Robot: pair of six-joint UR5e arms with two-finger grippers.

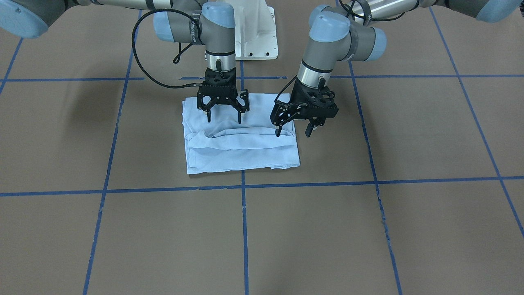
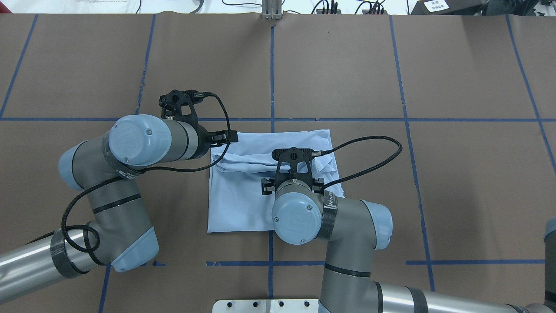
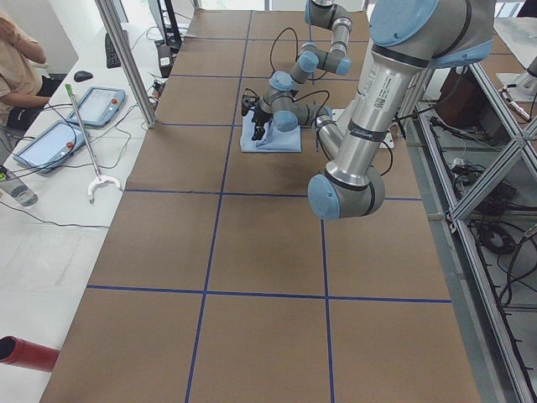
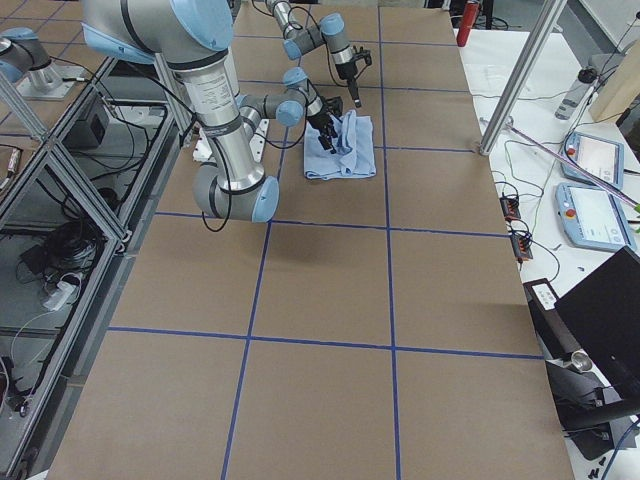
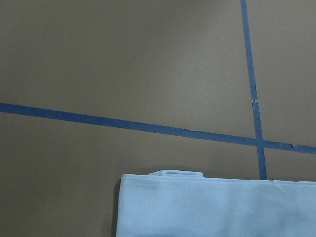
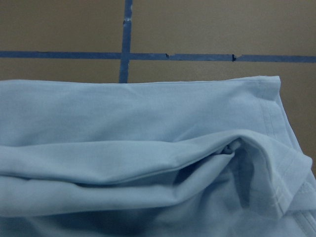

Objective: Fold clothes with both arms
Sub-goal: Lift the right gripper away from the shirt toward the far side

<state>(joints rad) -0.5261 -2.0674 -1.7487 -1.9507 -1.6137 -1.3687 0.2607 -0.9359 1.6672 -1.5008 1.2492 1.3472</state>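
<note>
A folded T-shirt (image 1: 241, 151) lies on the table (image 1: 368, 229), in front of the pedestal base (image 1: 258, 37); the right gripper (image 1: 224, 119) hangs above the shirt's robot-side half, right of its middle; the left gripper (image 1: 293, 132) straddles the shirt's left edge, partly over cloth, partly over table.

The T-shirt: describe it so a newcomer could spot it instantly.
On the brown table crossed by blue tape, look beneath the left arm and right arm. The T-shirt is the only cloth there: a pale blue folded rectangle, rumpled across its middle.
</note>
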